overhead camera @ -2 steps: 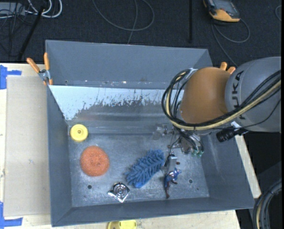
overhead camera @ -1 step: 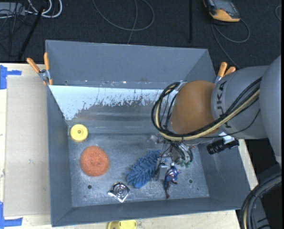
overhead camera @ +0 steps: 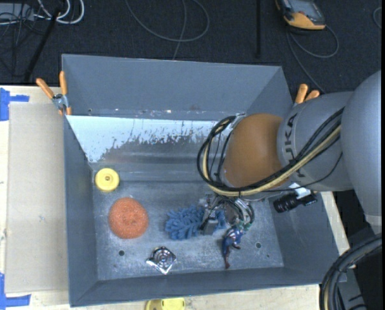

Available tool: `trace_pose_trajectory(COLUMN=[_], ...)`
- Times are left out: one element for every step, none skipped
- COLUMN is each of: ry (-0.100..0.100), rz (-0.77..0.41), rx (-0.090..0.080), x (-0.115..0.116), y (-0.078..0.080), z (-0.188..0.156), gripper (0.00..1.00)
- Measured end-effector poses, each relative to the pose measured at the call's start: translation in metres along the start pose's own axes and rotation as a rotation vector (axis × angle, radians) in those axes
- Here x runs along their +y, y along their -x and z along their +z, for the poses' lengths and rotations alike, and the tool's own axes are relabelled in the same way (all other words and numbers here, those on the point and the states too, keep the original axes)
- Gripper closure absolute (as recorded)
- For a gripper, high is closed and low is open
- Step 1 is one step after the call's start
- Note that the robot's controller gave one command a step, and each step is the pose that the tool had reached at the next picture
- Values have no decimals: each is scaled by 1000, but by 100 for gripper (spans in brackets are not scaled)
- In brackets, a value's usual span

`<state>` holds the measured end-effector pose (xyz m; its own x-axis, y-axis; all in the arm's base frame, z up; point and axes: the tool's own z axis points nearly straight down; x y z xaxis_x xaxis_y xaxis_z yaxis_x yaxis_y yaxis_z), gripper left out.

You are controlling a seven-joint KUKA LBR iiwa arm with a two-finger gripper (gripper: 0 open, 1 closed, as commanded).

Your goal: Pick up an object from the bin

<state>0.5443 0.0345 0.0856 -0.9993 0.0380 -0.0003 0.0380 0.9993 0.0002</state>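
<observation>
The jaws sat low in the grey metal bin (overhead camera: 179,95), right of its middle, beneath the arm's orange wrist cover (overhead camera: 254,150). They touched the right edge of a blue frilly, coral-like soft thing (overhead camera: 185,222); whether they stood wide or narrow I could not tell. A small blue-and-red object (overhead camera: 230,239) lay just beside them, toward the front. Well apart to the left lay a fuzzy orange ball (overhead camera: 128,217), a yellow round disc (overhead camera: 106,179) and a small silver metal piece (overhead camera: 161,258).

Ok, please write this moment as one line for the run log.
gripper: low beside blue knobbly thing, front middle of bin | lift: not yet
</observation>
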Motion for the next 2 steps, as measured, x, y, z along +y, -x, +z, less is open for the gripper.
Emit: trace_pose_trajectory(ry=[0, 0], rz=[0, -29], rx=[0, -1], x=[0, -2], y=[0, -20], z=[0, -142], gripper=[100, 100])
